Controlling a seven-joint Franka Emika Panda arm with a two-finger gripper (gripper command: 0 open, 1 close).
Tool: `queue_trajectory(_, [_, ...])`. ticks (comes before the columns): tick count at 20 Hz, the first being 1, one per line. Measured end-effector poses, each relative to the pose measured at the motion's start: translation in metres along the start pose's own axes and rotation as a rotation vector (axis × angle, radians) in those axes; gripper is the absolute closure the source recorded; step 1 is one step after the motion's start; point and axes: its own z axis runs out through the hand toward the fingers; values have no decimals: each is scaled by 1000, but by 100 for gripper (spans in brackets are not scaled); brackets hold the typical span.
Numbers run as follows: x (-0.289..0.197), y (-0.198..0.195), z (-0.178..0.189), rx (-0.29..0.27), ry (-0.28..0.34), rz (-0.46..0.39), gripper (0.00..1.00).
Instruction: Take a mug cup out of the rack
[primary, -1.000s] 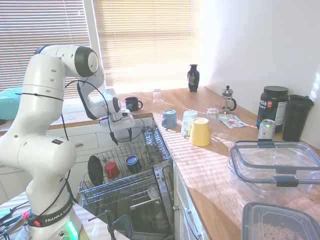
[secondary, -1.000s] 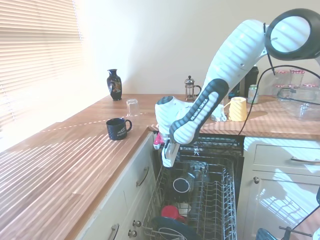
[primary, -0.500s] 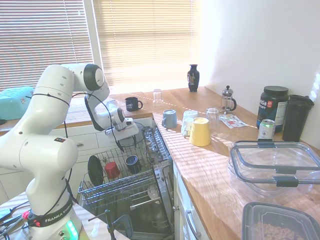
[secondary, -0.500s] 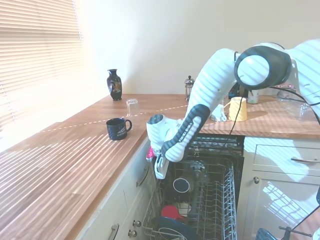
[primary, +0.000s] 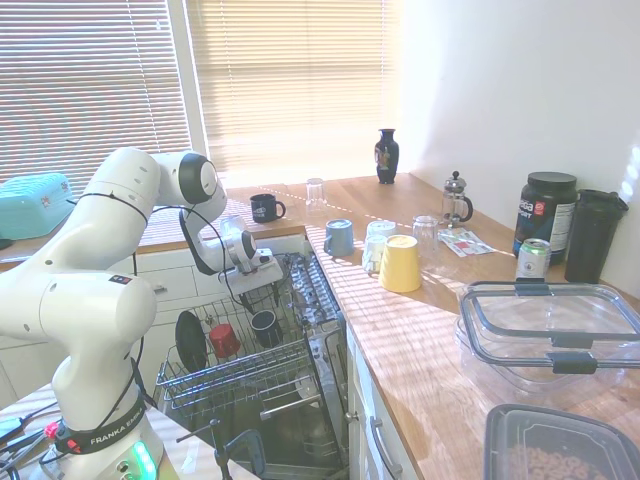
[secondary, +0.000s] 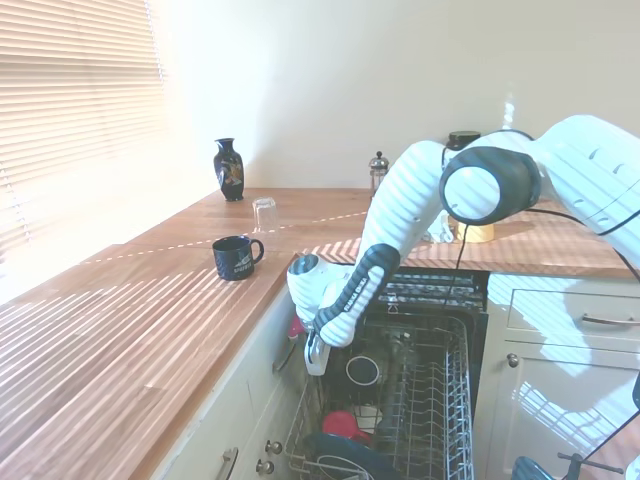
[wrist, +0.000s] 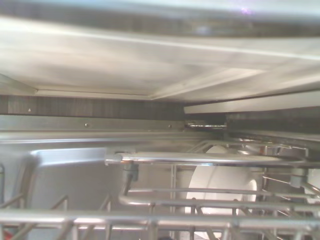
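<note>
The mug cup (primary: 265, 324) (secondary: 362, 370), dark navy with a lighter inside, sits among the tines of the grey wire rack (primary: 232, 378) (secondary: 452, 400), which is pulled out of the dishwasher. My gripper (primary: 252, 296) (secondary: 312, 368) hangs low over the rack's back end, just above and behind the mug cup and close to the cabinet front. Its fingers look open, with nothing between them. The wrist view shows only rack wires (wrist: 200, 159), the dishwasher's inner wall and a white rounded dish (wrist: 220, 182); the mug cup is out of it.
A small red cup (primary: 224, 340) (secondary: 341, 423) and a dark plate (primary: 190, 340) stand in the rack in front of the mug cup. On the wooden counter are a black printed mug (primary: 265, 208) (secondary: 235, 257), a yellow mug (primary: 400, 263) and glasses.
The arm has folded down and the gripper has dropped from above counter height to just over the rack, closer to the mug cup. Nothing in the rack has moved.
</note>
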Motion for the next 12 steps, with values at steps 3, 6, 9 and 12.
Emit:
queue_trajectory(3, [-4, 3, 16, -8, -22, -3, 0])
queue_trajectory(6, [-6, 3, 27, -11, -37, -4, 0])
queue_trajectory(9, [-3, 4, 35, -13, -55, 7, 100])
queue_trajectory(12, [-1, 10, 45, -11, -74, 11, 100])
